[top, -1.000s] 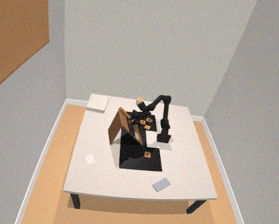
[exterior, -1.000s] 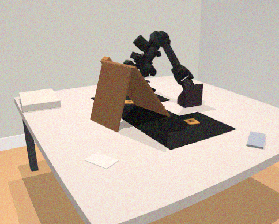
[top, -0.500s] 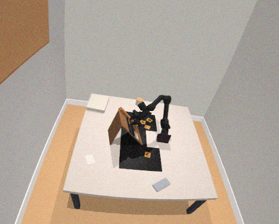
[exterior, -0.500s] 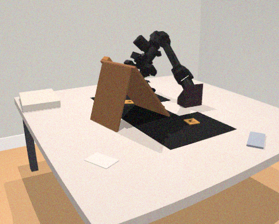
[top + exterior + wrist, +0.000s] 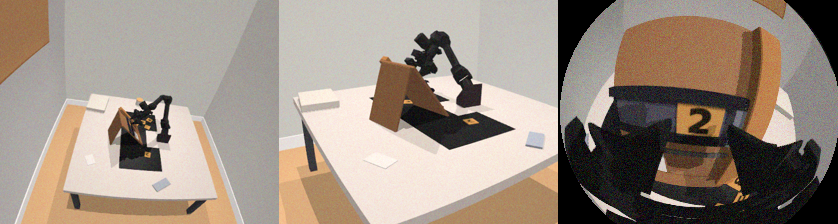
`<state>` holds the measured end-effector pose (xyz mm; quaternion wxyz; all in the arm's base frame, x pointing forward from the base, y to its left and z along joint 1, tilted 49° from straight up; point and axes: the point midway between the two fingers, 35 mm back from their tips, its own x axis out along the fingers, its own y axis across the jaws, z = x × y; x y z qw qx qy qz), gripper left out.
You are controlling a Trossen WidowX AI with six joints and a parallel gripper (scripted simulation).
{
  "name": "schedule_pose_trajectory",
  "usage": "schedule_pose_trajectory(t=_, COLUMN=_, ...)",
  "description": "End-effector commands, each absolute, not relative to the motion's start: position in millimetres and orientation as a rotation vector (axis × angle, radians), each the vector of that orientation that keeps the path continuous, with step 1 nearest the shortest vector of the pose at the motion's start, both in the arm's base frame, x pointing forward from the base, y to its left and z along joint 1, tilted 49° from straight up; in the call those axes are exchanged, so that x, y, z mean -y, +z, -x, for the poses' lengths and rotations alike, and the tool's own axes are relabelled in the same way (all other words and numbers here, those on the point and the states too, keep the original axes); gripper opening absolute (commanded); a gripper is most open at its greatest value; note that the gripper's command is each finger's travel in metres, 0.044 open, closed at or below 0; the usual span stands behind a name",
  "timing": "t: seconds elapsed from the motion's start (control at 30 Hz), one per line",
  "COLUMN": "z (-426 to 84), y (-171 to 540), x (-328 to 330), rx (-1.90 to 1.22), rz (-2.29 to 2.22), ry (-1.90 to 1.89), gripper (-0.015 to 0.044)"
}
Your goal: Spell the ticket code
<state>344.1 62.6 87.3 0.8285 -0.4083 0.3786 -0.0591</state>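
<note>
The brown easel board (image 5: 115, 130) (image 5: 391, 92) (image 5: 683, 55) stands in the middle of the table. Its dark letter rail (image 5: 658, 95) holds an orange tile marked 2 (image 5: 700, 120). My gripper (image 5: 135, 118) (image 5: 701, 126) is at the rail, with one finger on each side of the 2 tile. The fingers stand slightly apart from it, open. Three loose orange tiles (image 5: 147, 127) lie on the back black mat (image 5: 153, 125). One more tile (image 5: 147, 155) (image 5: 471, 121) lies on the front black mat (image 5: 135, 164) (image 5: 486, 130). A white card (image 5: 90, 159) (image 5: 380, 160) lies front left; its print is unreadable.
A pale blue card (image 5: 161, 184) (image 5: 535, 140) lies near the front right edge. A flat white box (image 5: 98, 103) (image 5: 317, 99) sits at the back left corner. A small cylinder (image 5: 140, 101) stands at the back edge. The arm's base (image 5: 163, 137) (image 5: 469, 95) stands right of the board.
</note>
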Motion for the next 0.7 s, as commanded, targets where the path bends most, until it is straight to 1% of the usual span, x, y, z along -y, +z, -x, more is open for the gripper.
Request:
schedule_pose_trajectory(t=0.0, z=-341.7, y=89.3, x=-63.9, rx=-0.801, rz=0.864, ry=-0.132, gripper=0.0295)
schedule_pose_trajectory(t=0.67, z=-332.3, y=92.0, x=-71.7, rx=-0.802, rz=0.863, ry=-0.131, gripper=0.0295)
